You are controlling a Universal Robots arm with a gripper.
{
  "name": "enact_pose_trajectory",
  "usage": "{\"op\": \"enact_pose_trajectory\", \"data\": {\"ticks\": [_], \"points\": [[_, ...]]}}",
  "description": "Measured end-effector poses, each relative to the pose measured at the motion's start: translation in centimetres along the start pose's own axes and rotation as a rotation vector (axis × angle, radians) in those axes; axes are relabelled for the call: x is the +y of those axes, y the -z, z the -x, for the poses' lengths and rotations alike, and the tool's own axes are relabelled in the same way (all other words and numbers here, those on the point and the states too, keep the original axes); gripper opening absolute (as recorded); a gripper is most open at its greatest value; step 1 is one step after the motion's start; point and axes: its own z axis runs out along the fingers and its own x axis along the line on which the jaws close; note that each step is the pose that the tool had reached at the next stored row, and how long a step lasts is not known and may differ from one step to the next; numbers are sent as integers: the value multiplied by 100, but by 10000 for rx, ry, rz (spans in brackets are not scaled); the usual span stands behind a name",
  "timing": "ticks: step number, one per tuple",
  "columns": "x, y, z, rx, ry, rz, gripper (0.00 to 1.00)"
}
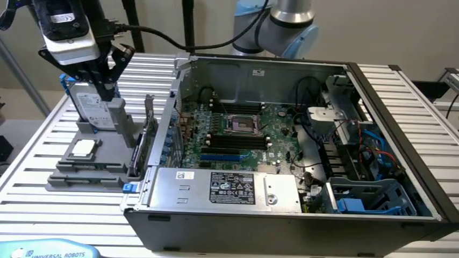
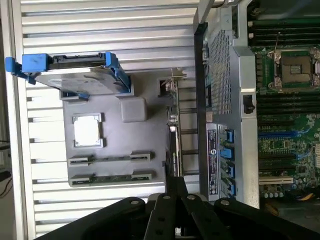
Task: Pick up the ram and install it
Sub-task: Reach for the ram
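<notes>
- One gripper [image 1: 105, 88], of black metal links, is clenched with its fingers pressed together and nothing between them. In the exterior view it hangs at the top edge of the hard drive; whether they touch I cannot tell.
- Two ram sticks stand on edge and parallel in the grey plastic holder [image 2: 132, 150], near the edge farthest from the hard drive: first ram stick [image 2: 110, 158] and second ram stick [image 2: 111, 177]. Both are thin green boards with grey clips at their ends, well apart from the gripper [image 2: 175, 190].
- One silver hard drive [image 1: 97, 110] stands upright in a blue frame at the holder's far end.
- One square silver processor [image 1: 85, 148] sits in a recess between the drive and the ram.
- One expansion card [image 1: 148, 137] stands on edge along the holder's side, next to the case.
- One open dark computer case [image 1: 287, 236] rests on the slatted aluminium bench [image 1: 43, 215], with a green motherboard [image 1: 237, 134] inside.
- The wrist view shows both ram sticks plainly from above; the exterior view shows the case's boxy metal power supply [image 1: 229, 188].
</notes>
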Motion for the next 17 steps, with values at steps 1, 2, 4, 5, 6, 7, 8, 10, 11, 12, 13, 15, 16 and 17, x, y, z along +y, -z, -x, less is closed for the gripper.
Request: {"op": "enact_pose_trajectory", "data": {"ticks": [1,2,4,5,6,7,8,10,11,12,13,15,16,17], "points": [[-10,-2,-43,1,1,0,11],[-20,-3,-87,1,1,-1,11],[-40,-8,-181,1,0,-1,11],[-49,-10,-224,1,-1,0,11],[-59,-13,-271,0,0,0,11],[-67,-16,-315,0,1,0,11],[-76,-19,-360,1,1,0,11],[-88,-26,-449,0,0,0,11],[-92,-31,-494,0,0,0,11],[-97,-38,-541,0,-1,0,11],[-100,-44,-587,0,0,0,11],[-108,-58,-677,1,0,0,11],[-112,-66,-723,0,0,0,11],[-115,-73,-768,1,0,0,11]]}}
